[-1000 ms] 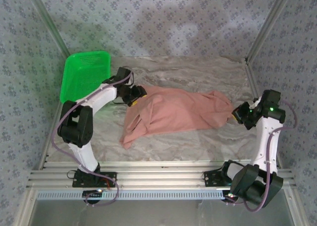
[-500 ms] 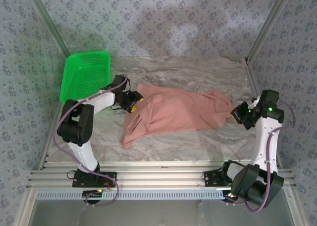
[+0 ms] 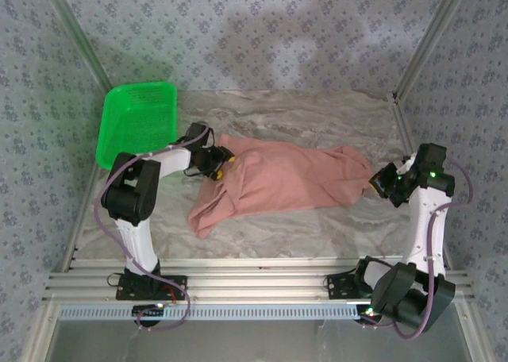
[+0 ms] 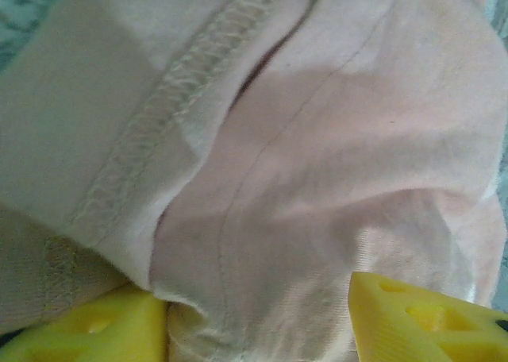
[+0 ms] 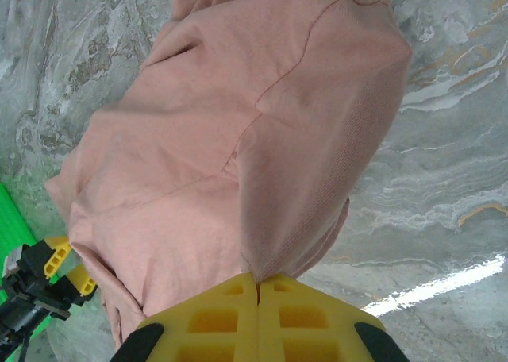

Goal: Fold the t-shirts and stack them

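Note:
A salmon-pink t-shirt (image 3: 286,179) lies crumpled across the middle of the marble table. My left gripper (image 3: 221,162) is at its left end. In the left wrist view the yellow fingers (image 4: 87,330) stand apart with a bunched fold and a stitched hem of the t-shirt (image 4: 317,179) filling the gap between them, so the left gripper (image 4: 258,322) is open. My right gripper (image 3: 373,183) is shut on the shirt's right end. In the right wrist view its pads (image 5: 230,298) pinch a pulled-up fold of the t-shirt (image 5: 238,140), and the left gripper (image 5: 70,268) shows at the far end.
A green plastic basket (image 3: 139,120) stands at the back left of the table, close behind the left arm. Metal frame posts (image 3: 79,52) and patterned walls close in the sides. Bare marble (image 3: 317,219) lies in front of the shirt.
The left arm has drawn its elbow in and turned, and its gripper has shifted slightly along the shirt's left end. The shirt's left edge has shifted a little. The right arm has not moved.

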{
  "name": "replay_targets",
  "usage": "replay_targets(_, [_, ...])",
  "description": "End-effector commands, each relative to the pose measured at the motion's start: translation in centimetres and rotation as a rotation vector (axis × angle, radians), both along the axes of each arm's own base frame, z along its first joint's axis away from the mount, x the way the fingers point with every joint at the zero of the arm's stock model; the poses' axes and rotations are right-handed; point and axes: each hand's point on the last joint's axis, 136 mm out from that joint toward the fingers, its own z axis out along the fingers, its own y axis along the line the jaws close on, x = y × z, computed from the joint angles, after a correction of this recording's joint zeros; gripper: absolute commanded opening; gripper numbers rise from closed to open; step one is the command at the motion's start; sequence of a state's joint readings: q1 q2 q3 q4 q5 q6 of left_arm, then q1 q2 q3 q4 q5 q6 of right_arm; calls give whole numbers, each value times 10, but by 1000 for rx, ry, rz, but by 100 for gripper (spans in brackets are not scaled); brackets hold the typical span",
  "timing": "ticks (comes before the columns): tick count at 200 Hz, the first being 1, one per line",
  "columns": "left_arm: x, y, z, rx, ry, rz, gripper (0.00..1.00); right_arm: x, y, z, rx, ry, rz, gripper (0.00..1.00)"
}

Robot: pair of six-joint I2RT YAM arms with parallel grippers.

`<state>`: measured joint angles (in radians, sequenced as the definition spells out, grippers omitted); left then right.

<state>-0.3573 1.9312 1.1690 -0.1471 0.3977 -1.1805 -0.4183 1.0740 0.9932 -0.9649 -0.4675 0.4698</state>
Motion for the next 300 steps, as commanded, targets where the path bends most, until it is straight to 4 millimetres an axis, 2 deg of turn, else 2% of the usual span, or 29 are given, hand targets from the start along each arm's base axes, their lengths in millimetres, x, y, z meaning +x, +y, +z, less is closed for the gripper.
replay_targets(1, [1,-11,12,-54,-26,5,58,1,3,2,1,-9,27,0])
replay_targets(20, [-4,-17,27,-79,-54,-27,57,2,2,2,0,-11,25,0])
replay_targets(32, [-9,-18,29,-83,-52,-42,55,3,2,2,1,-11,24,0])
replay_targets(73, [-20,-7,45,-66,-84,-44,52,4,2,3,6,-14,21,0])
replay_targets(100, [-18,-1,53,-64,-110,-31,52,4,2,2,10,-13,23,0])
replay_targets(140, [-12,-11,44,-88,-105,-47,53,3,3,-1,14,-10,23,0])
replay_targets(175, [-18,-6,26,-53,-69,-50,52,-1,4,-2,12,-7,25,0])
replay_targets(212, [-8,-1,20,-28,-83,-28,35,-1,6,-4,21,-11,26,0])
replay_targets(227, [-1,0,24,-13,-102,-23,23,0,6,-3,19,-14,28,0])
replay_targets(248, [13,-6,35,-24,-158,-34,7,4,6,-1,26,-34,32,0])
replay_targets(261, [22,-9,47,-31,-194,-46,0,12,7,4,49,-66,21,0])
replay_targets(269, [28,-8,58,-28,-224,-48,0,18,8,9,72,-93,15,0])
replay_targets(285, [41,-2,94,-11,-304,-58,0,31,8,26,98,-151,23,0])
replay_targets(300, [55,9,141,18,-413,-70,0,46,8,49,116,-219,46,0])
